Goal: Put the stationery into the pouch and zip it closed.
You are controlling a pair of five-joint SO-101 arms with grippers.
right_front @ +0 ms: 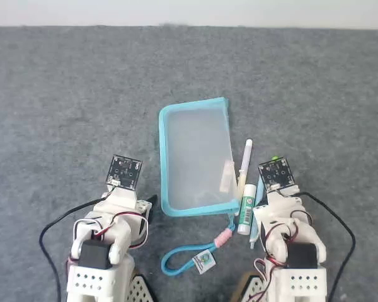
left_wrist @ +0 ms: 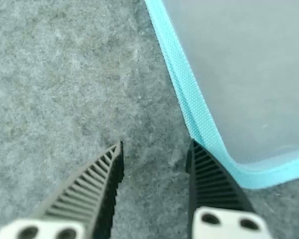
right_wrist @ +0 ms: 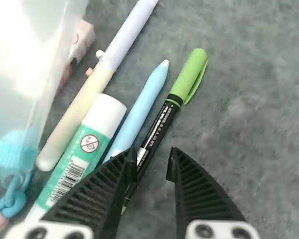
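Note:
The translucent pouch (right_front: pixel 195 157) with a teal border lies flat mid-table. Beside it lie a white-and-yellow pen (right_front: pixel 244 165), a glue stick (right_front: pixel 244 212), a light blue pen (right_wrist: pixel 139 112) and a green-capped marker (right_wrist: pixel 182 82). A pinkish item (right_wrist: pixel 80 42) shows at the pouch's edge; I cannot tell whether it is inside. My left gripper (left_wrist: pixel 155 149) is open low over the carpet, one fingertip at the pouch's teal corner edge (left_wrist: pixel 189 104). My right gripper (right_wrist: pixel 152 154) is narrowly open over the marker's black barrel, holding nothing.
A blue wrist strap (right_front: pixel 183 257) with a pink bead (right_front: pixel 223 238) and a small tag (right_front: pixel 205 261) trails from the pouch's near corner toward the table's front. Grey carpet (right_front: pixel 63 94) covers the table all around.

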